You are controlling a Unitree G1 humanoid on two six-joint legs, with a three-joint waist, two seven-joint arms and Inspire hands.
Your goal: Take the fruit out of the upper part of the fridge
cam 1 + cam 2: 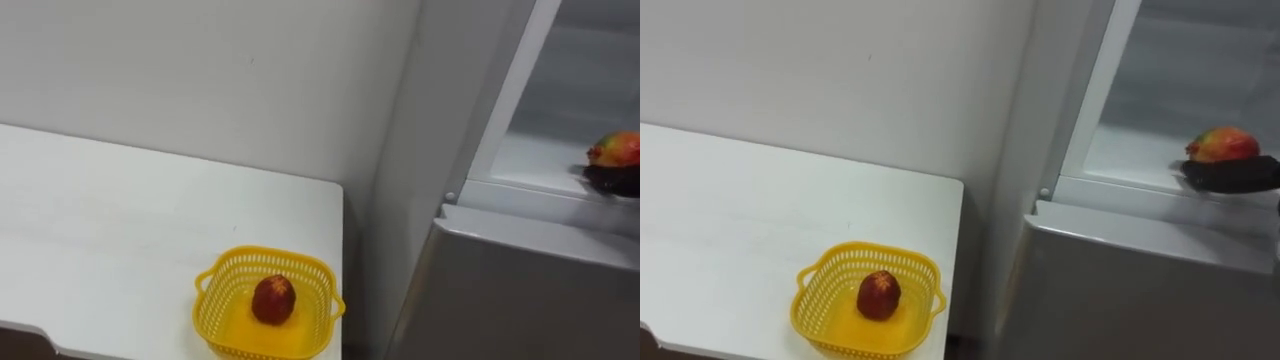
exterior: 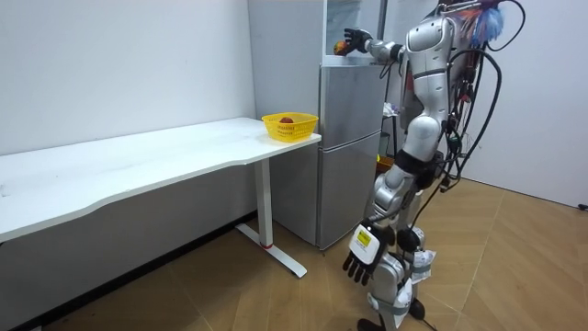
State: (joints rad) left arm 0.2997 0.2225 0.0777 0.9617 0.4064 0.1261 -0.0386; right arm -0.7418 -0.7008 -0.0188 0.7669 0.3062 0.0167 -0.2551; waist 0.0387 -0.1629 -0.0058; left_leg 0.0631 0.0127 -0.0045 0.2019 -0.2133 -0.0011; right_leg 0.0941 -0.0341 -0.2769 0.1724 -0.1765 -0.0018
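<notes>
1. The task's thing is the mango-looking fruit [image 1: 1222,145], red going to green-yellow. It's at the front edge of the shelf [image 1: 1140,150] in the open upper fridge compartment.
2. The right robot hand [image 1: 1235,175] is right beside it, on its near side. From the room view I'd say the dark fingers are still open, so it's not holding the fruit yet. The left robot hand [image 2: 356,267] hangs down by the leg with its fingers relaxed and nothing in it.
3. Handling guess: fairly light, firm but bruisable, with smooth skin that's probably a bit slippery if it's cold. It's an egg-ish oval, so it'll want to roll out of a loose grip.
4. Best hold, imo, is round the fat middle, cupped from below with the thumb over the top. Go gentle on the squeeze, since ripe flesh dents.
5. The shelf looks like smooth white plastic with a small lip at the front, so the fruit needs lifting clear rather than dragging.
6. The fridge [image 2: 349,156] is plain grey metal with flat, hard faces.
7. Just beside it is a white desk [image 1: 100,230] with a matte top. At the corner nearest the fridge sits a yellow basket [image 1: 265,252], lattice plastic with small handles. There's one dark red fruit [image 1: 273,299] in it, and it looks like the obvious drop-off spot.
</notes>
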